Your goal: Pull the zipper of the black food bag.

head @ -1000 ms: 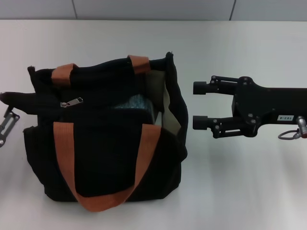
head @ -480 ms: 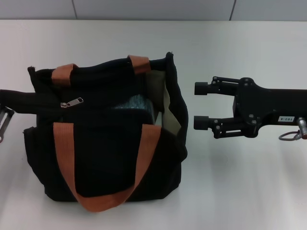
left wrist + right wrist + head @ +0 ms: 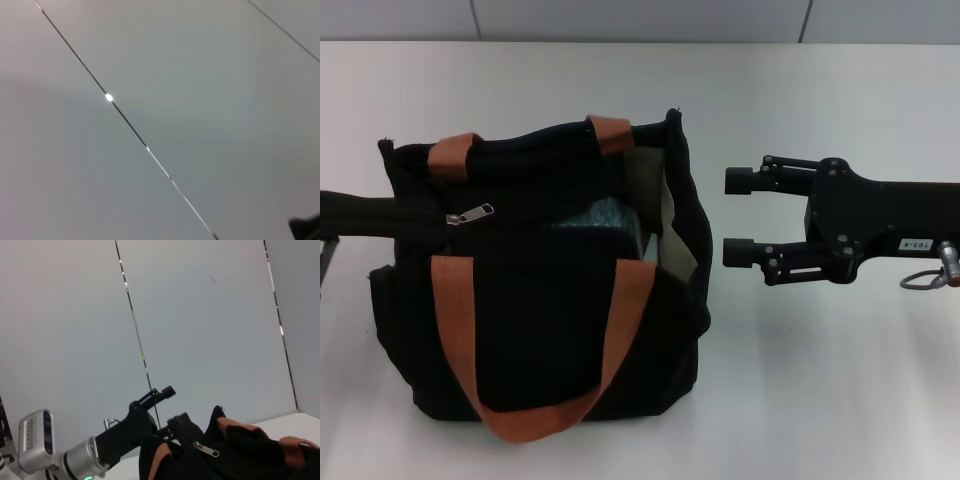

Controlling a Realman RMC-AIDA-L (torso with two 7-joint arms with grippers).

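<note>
**Bag on the table, right claw open beside it**

The black food bag [image 3: 535,290] stood on the white table [image 3: 820,380], left of centre in the head view. Its mouth gaped at the end nearer the right arm, where pale lining [image 3: 642,170] and a blue-green packet [image 3: 605,215] showed inside. One orange-brown strap handle [image 3: 535,400] hung down the near face in a loop; the other handle [image 3: 455,152] lay over the far rim. The zipper [image 3: 470,214], a small silver pull tab, lay on the black track near the bag's closed end, towards the robot's left. From that end a black strip of fabric [image 3: 360,213] ran out taut to the picture's edge.

The right claw [image 3: 740,217] hung level just beside the bag's open end, apart from it, with its two fingers spread wide and nothing between them. Its dark arm reached in from the right edge, and a small metal ring [image 3: 923,280] hung near the wrist.

Of the left claw [image 3: 170,407] the head view showed only a sliver of metal at the far left edge. The right wrist view showed it past the bag's far end, its dark fingers close against the black fabric there, beside the zipper [image 3: 206,449]. Those fingers were open, not closed on the fabric. The left wrist view showed only pale wall panels, thin seams and a black shape in the lower right corner.
</note>
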